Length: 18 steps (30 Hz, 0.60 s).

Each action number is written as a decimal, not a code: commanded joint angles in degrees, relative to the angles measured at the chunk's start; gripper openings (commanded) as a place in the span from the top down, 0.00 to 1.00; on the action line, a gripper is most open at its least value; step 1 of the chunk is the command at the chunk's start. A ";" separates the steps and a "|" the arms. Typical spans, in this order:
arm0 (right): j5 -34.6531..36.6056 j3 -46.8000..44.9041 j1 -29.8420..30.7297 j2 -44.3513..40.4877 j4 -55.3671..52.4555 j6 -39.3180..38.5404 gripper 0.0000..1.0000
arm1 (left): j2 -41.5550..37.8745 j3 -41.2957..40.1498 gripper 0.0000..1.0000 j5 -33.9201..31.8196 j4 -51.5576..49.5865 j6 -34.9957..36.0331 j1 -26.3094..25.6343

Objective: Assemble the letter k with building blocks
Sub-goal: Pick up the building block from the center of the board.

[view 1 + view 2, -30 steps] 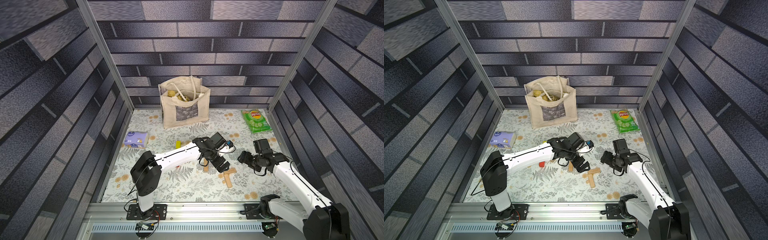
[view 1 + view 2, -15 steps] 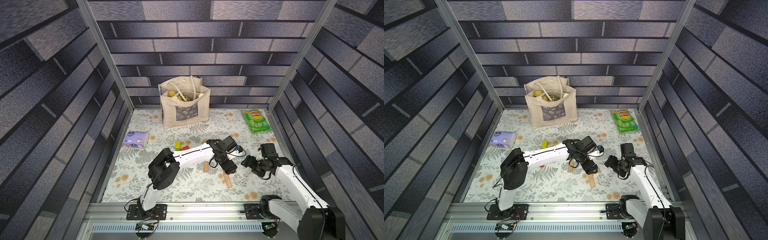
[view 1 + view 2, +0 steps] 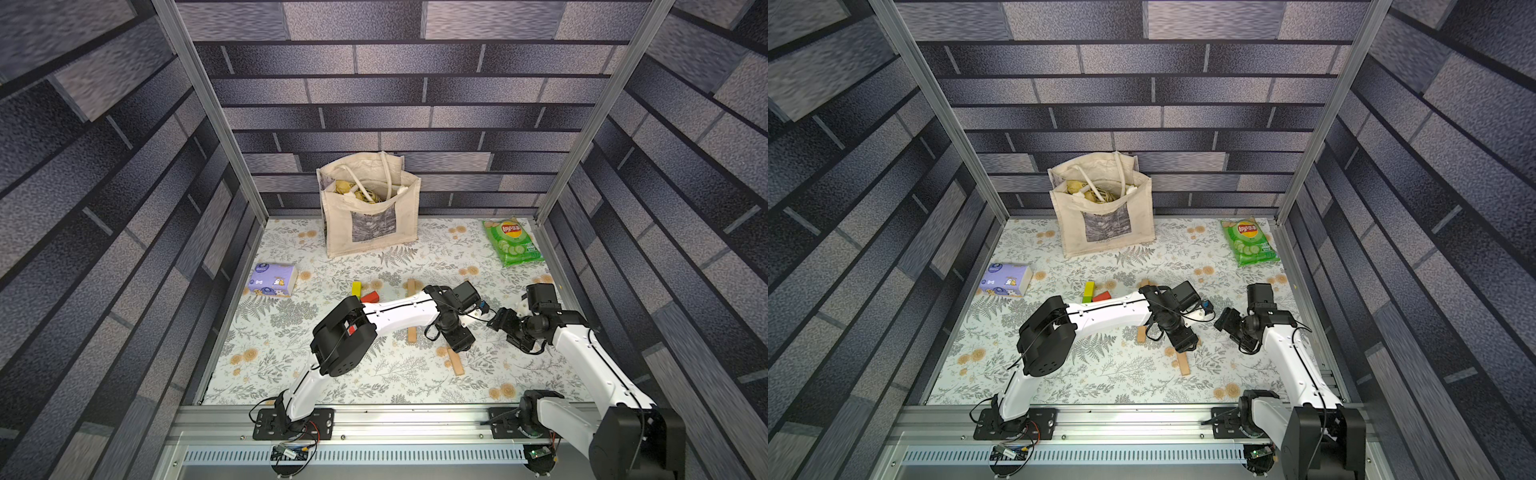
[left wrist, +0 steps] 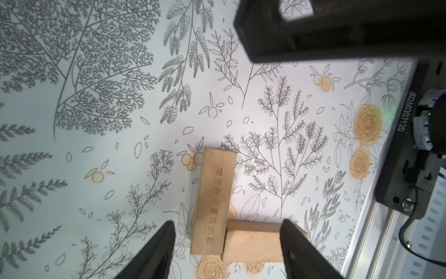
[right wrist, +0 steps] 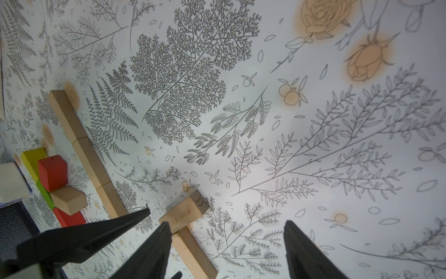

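Observation:
Two tan building blocks meet in an L on the flowered mat: an engraved one (image 4: 214, 200) and a plain one (image 4: 253, 241). My left gripper (image 4: 228, 244) (image 3: 457, 338) is open and straddles both, one finger over the plain block's end, a gap at the other. My right gripper (image 5: 226, 251) (image 3: 505, 328) hangs open just right of them, holding nothing. A straight tan stem (image 5: 82, 149) (image 3: 411, 334) lies further left. Beyond it sits the multicoloured letter k, with yellow (image 5: 32, 157), red (image 5: 52, 170), tan (image 5: 68, 200) and green (image 5: 44, 193) blocks, partly hidden under my left arm in both top views.
A cloth tote bag (image 3: 370, 212) stands at the back. A green chips bag (image 3: 513, 241) lies back right and a purple tissue pack (image 3: 272, 280) at the left. The metal rail (image 3: 374, 419) runs along the front edge. Walls close in on three sides.
My left arm has swung right and settled over the two tan blocks, with its jaws narrowing. My right gripper has drawn back to the right and closed slightly.

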 commanded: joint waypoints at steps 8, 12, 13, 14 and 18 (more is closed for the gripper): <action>0.46 -1.11 -0.46 -1.54 -2.95 1.33 0.24 | 2.46 2.18 0.35 0.05 0.76 0.59 1.54; 0.56 -0.89 -0.46 -1.53 -3.08 1.33 0.24 | 2.72 1.98 0.36 0.37 1.36 0.66 1.62; 0.55 -1.00 -0.46 -1.62 -2.99 1.37 0.24 | 2.81 2.06 0.37 0.38 1.57 0.58 1.56; 0.47 -1.09 -0.48 -1.62 -2.86 1.41 0.24 | 3.05 2.17 0.37 0.23 1.68 0.58 1.52; 0.37 -1.30 -0.46 -1.71 -2.78 1.34 0.24 | 3.70 1.95 0.42 -0.54 2.35 0.04 1.56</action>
